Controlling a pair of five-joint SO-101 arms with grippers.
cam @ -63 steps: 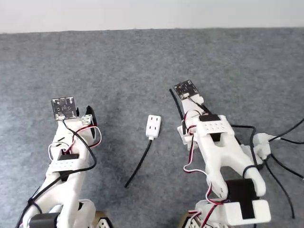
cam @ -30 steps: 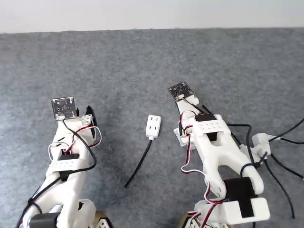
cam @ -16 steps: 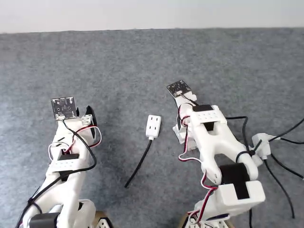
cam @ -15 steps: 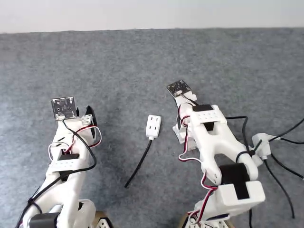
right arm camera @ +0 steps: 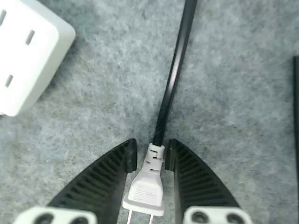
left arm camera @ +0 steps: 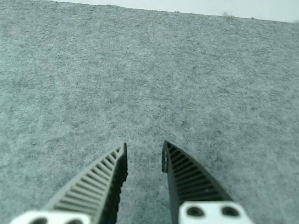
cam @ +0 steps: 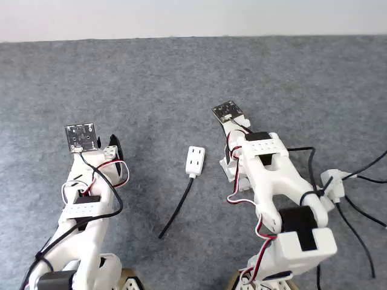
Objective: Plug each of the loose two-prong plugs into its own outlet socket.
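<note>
Caution first: expect the white two-prong plug (right arm camera: 145, 191) to be light and hard, smooth on its sides, and easily dragged about by its stiff black cord (right arm camera: 175, 70). Find it low over the grey felt (right arm camera: 243, 116), inside the right gripper (right arm camera: 152, 142), prongs towards the wrist, cord running away past the white outlet socket (right arm camera: 23, 56) close by. Note the jaws narrowly parted astride the body, not clamping as far as can be judged. Take hold across the flat plastic body, never on the prongs or the cord. See the left gripper (left arm camera: 144, 144) slightly apart over bare felt, holding nothing.
</note>
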